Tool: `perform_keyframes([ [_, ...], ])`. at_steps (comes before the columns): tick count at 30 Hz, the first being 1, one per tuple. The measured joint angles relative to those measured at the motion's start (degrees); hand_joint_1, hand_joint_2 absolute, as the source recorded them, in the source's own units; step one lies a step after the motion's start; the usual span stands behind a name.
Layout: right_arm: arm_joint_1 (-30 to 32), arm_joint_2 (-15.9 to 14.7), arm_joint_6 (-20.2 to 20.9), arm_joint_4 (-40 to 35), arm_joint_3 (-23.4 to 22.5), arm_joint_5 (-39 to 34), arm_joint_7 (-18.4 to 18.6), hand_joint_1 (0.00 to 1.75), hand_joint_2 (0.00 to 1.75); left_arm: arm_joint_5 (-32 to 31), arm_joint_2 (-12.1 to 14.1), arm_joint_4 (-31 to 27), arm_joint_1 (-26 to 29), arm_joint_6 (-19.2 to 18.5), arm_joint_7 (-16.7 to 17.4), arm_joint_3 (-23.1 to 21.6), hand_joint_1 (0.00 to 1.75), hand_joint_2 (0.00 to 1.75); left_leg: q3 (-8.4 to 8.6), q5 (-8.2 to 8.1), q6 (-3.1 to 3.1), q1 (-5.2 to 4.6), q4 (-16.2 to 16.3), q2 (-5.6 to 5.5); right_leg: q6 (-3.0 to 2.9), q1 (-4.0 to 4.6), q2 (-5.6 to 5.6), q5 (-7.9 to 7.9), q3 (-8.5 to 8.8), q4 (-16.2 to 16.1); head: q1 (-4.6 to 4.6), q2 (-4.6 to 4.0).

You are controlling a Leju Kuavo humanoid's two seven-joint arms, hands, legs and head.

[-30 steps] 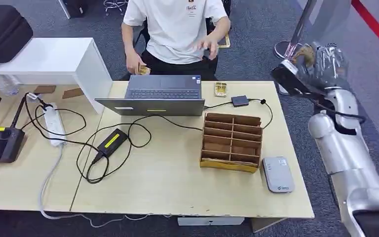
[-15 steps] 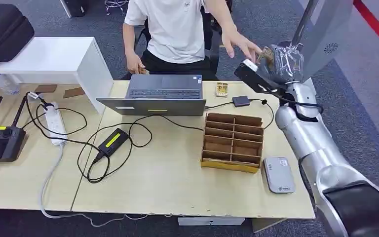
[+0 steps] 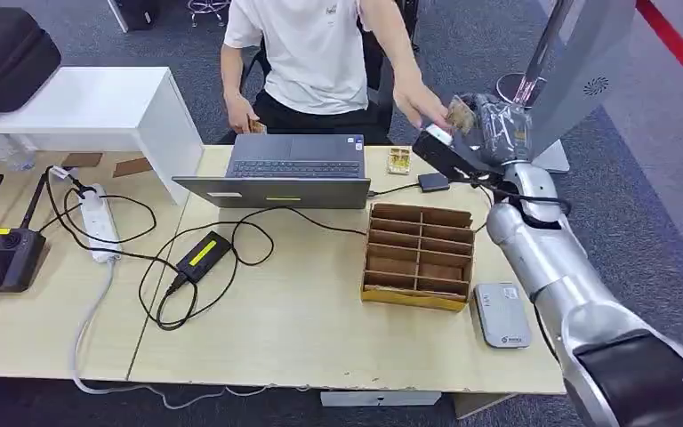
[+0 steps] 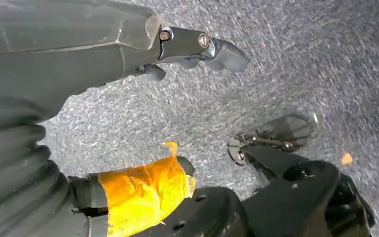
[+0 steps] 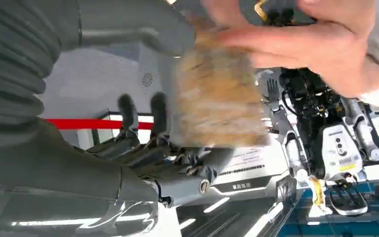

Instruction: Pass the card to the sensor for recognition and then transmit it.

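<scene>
Grey carpet floor (image 3: 658,178) — wooden table (image 3: 320,329), white cabinet (image 3: 98,111).

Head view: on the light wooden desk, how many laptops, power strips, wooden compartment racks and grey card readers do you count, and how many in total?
Laptop: 1
Power strip: 1
Wooden compartment rack: 1
Grey card reader: 1
Total: 4

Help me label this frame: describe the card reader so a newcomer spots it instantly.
Start at the light wooden desk and go to its near right corner. Beside the brown compartment organizer lies the card reader, flat on the desk. It is the only small grey, rounded-corner slab there.
</scene>
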Motion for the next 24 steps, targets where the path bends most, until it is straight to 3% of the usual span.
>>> perform_keyframes([
  [4, 0.5, 0.0, -0.2, 0.0, 0.1, -0.1, -0.3, 0.0, 1.75, -0.1, 0.0, 0.0, 0.0, 0.4, 0.3, 0.0, 0.0, 1.75, 0.0, 0.0, 0.0, 0.0, 0.0, 0.0, 0.0, 0.0, 0.0, 0.0, 0.0, 0.0, 0.02, 0.0],
  [8, 1.8, -0.1, -0.3, -1.0, 0.4, -0.1, -0.9, 0.0, 1.75, -4.3, 0.0, 0.0, 0.1, 3.7, -1.5, -0.4, 0.0, 1.75, 0.01, 0.0, 0.0, 0.0, 0.0, 0.01, 0.0, 0.0, 0.01, 0.0, 0.0, 0.0, 0.02, 0.0],
  [12, 4.7, -0.8, -0.5, -4.2, 0.5, -2.0, -2.3, 0.0, 1.75, -4.7, 0.0, 0.0, 0.1, 4.6, -2.2, -1.2, 0.0, 1.75, 0.01, 0.0, 0.0, 0.0, 0.0, 0.0, 0.0, 0.0, 0.01, 0.0, -0.01, 0.0, 0.02, 0.0],
  [24, 23.1, -8.0, -1.1, -30.4, -1.6, -4.9, -3.8, 0.0, 1.75, -2.2, 0.0, 0.0, 0.8, 6.6, -1.9, -1.0, 0.0, 1.75, -0.02, -0.11, 0.04, -0.01, 0.0, -0.04, 0.02, 0.0, -0.03, -0.04, -0.03, -0.1, 0.02, 0.0],
])
